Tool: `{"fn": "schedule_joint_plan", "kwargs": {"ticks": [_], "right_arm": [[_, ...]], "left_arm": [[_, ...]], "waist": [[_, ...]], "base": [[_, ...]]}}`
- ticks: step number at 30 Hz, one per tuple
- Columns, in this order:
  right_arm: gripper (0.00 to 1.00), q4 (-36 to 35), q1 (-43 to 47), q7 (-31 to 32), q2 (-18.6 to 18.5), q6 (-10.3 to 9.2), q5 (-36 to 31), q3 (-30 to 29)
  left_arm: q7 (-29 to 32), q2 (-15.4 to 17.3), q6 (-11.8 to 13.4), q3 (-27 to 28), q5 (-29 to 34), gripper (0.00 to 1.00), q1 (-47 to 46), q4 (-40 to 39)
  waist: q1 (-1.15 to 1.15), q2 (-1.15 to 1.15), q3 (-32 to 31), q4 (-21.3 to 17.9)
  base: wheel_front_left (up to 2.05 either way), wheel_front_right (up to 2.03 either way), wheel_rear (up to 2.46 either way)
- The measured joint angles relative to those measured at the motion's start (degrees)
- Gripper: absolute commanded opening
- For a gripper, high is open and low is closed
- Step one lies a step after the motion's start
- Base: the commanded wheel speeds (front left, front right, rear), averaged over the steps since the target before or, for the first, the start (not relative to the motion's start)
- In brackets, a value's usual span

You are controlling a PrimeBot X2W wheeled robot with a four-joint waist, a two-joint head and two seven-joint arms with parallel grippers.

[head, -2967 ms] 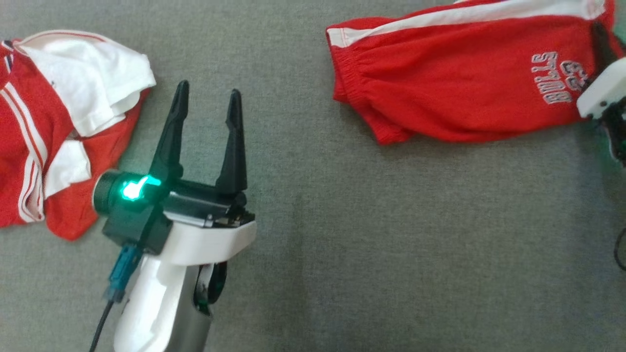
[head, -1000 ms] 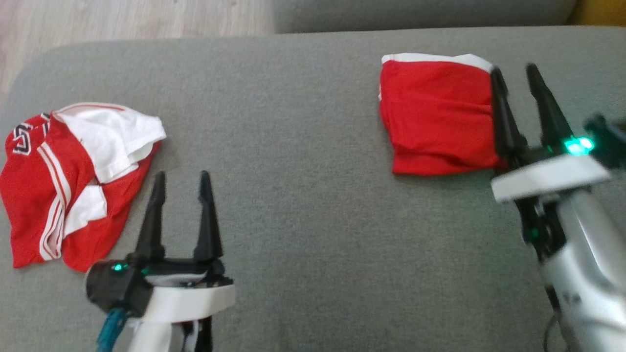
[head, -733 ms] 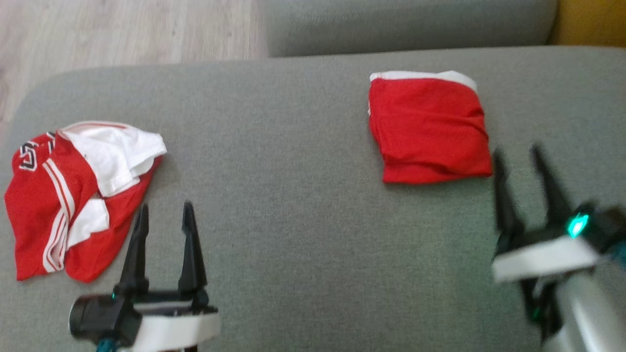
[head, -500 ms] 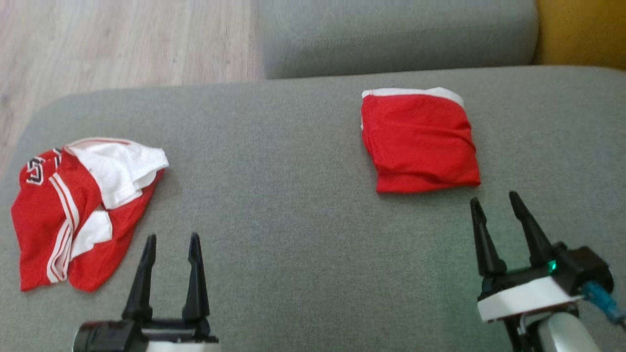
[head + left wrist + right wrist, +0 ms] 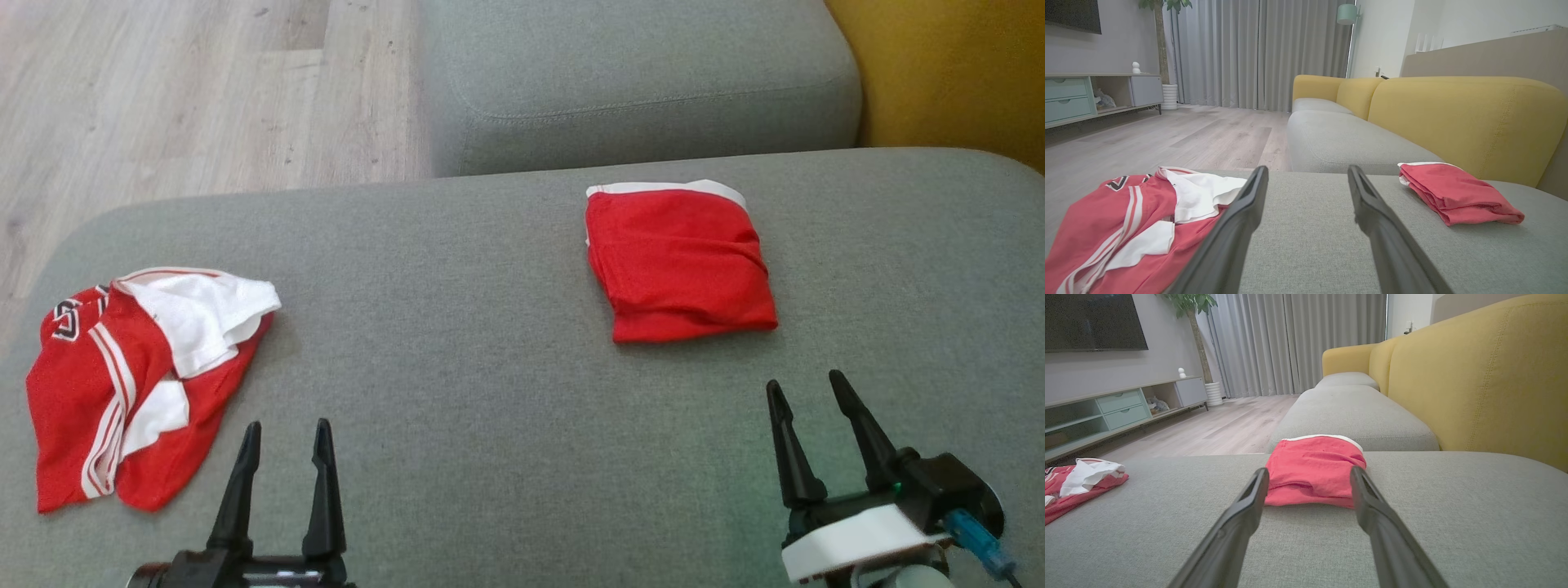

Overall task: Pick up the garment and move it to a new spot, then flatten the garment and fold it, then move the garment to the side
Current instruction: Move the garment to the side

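On your grey sofa (image 5: 506,392), by wood floor (image 5: 163,98), lie two: folded garment (image 5: 678,261), crumpled garment (image 5: 139,384). Your left gripper (image 5: 288,425) and right gripper (image 5: 804,380) gape empty.

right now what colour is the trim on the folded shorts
White trim on the red folded shorts, along the far edge; clearest in the head view.

Your left claw (image 5: 289,426) sits at the lower left of the head view, jaws wide apart, pointing straight up the frame, gripping nothing. Your right claw (image 5: 804,380) sits at the lower right, equally wide and empty, leaning slightly toward the left.
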Motion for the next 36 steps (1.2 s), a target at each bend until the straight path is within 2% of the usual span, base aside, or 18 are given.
{"fn": "schedule_joint_plan", "kwargs": {"ticks": [31,36], "right_arm": [[1.00,1.41,0.97,0.00,0.79,0.00,-0.71,-1.47],[1.00,2.26,0.04,0.00,0.93,0.00,-1.00,-2.60]], "left_arm": [[0.00,0.01,0.48,-0.09,-0.02,1.00,1.02,0.69],[0.00,0.02,1.65,-0.15,0.00,1.00,0.97,0.05]], "waist": [[0.00,0.00,0.84,-1.80],[0.01,0.00,2.66,-1.21]], "base": [[0.00,0.00,0.00],[0.00,0.00,0.00]]}}
